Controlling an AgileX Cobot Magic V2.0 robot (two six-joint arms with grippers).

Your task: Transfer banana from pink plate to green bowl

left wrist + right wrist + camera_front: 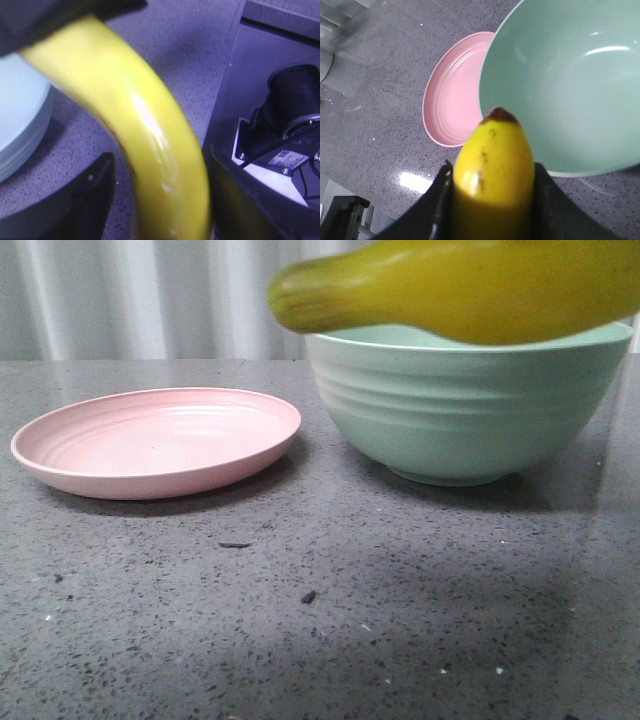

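Surface: a grey speckled stone-like table [320,620], scattered with small dark and white flecks. Behind it, pale pleated curtains [130,295] are seen.

Pink plate [155,443]: set on the left part of the table, nothing lying in it. Its rim is placed just beside the green bowl [465,405], a narrow strip of table being left between them.

Green bowl: set right of the plate, ridged outside; in the right wrist view its inside is shown bare.

Banana [494,175]: held in the air, off the plate. In the front view it is seen across the top of the bowl, above the rim, its end reaching out past the bowl's left edge.

Right claw [492,200]: closed against both sides of the banana, dark tip pointing out toward the bowl.

Left claw [157,200]: the banana is seen between its dark fingers [95,190]; whether it is pressed cannot be told.

Open room: the table in front of plate and bowl is bare but for flecks.
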